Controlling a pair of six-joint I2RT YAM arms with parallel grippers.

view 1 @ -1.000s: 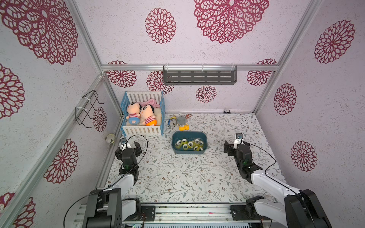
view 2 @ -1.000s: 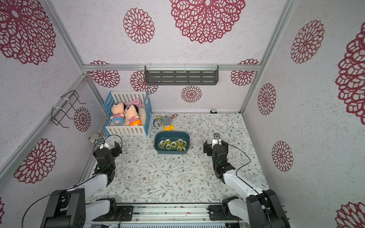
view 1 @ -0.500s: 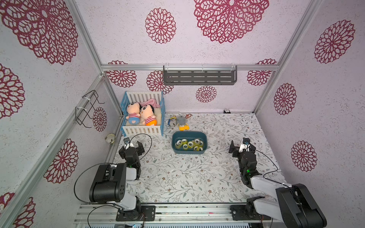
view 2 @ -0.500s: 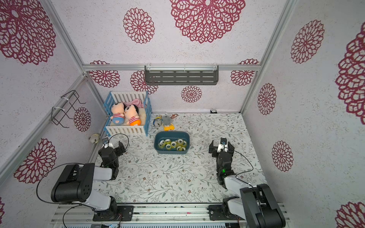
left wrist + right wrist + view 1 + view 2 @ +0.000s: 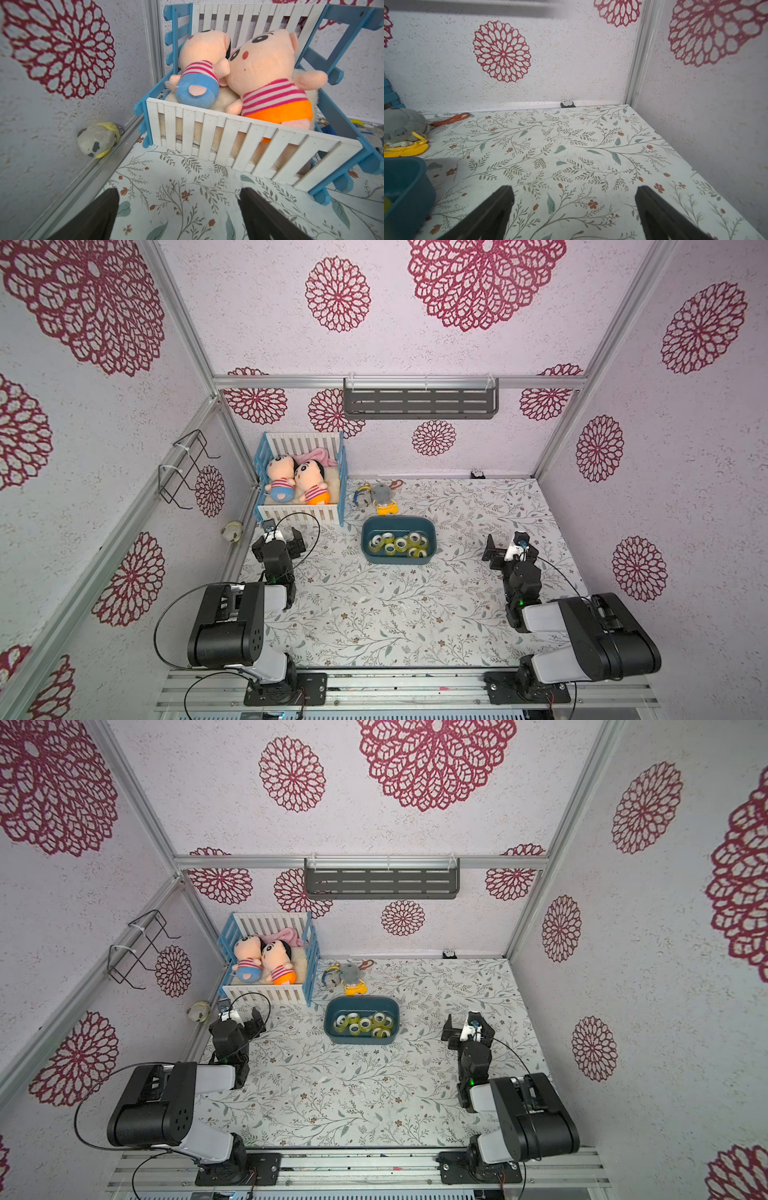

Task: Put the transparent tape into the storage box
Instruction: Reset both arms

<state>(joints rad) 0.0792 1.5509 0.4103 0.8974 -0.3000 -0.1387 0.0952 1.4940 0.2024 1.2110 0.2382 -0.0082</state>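
Lab robot booth mocked as nursery: aluminium frame (image 5: 291, 381), floral wallpaper (image 5: 478, 277), toy crib (image 5: 300, 514).

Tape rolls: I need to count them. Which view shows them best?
Both top views: the tape rolls lie unobstructed inside the storage box. Right wrist shows barely more than the box's corner; left wrist, neither.

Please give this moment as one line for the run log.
tape rolls: in box | left gripper: open, empty, facing crib | right gripper: open, empty, apart from box
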